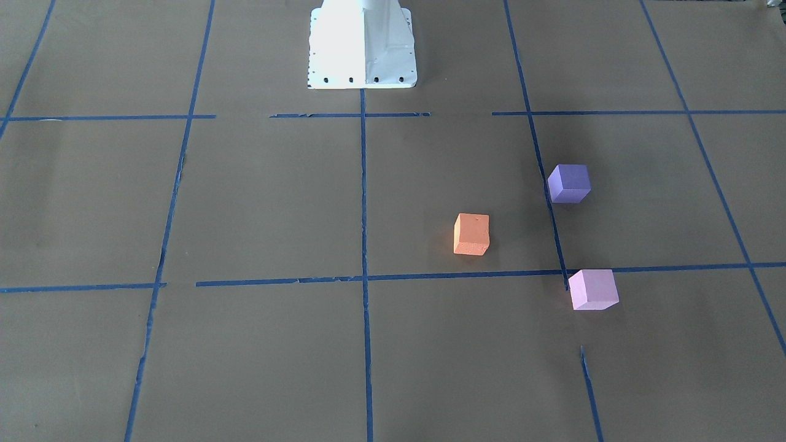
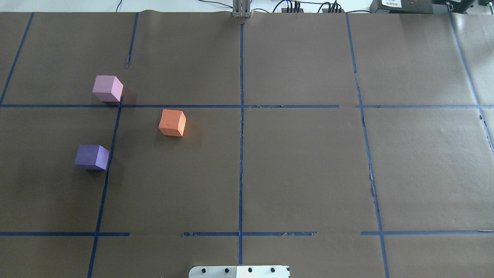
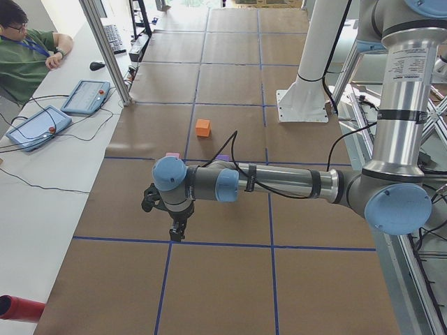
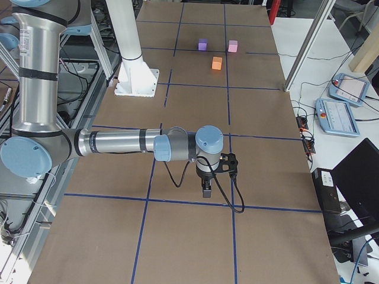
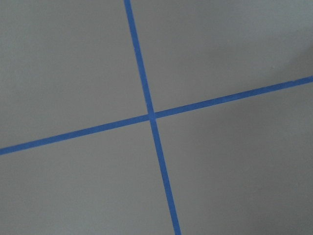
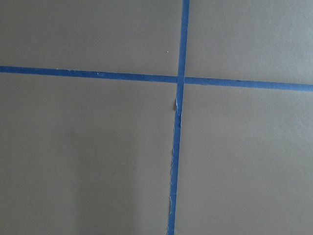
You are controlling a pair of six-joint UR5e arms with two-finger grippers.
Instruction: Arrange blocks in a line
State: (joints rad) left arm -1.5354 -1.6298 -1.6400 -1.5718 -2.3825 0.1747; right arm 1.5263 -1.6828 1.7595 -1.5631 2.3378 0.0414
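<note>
Three cubes lie apart on the brown paper, on the robot's left half. The orange block (image 1: 471, 234) (image 2: 172, 122) is nearest the centre line. The violet-purple block (image 1: 569, 183) (image 2: 92, 157) is closer to the robot. The pale pink-lilac block (image 1: 592, 289) (image 2: 107, 88) is farther out, at a tape crossing. My left gripper (image 3: 178, 234) shows only in the exterior left view, pointing down, well away from the blocks. My right gripper (image 4: 205, 190) shows only in the exterior right view, far from them. I cannot tell whether either is open or shut. Both wrist views show only tape lines.
The white robot pedestal (image 1: 362, 46) (image 2: 239, 271) stands at the table's robot side. Blue tape lines (image 2: 241, 116) divide the paper into squares. An operator (image 3: 28, 56) sits by teach pendants (image 3: 86, 96) beside the table's far side.
</note>
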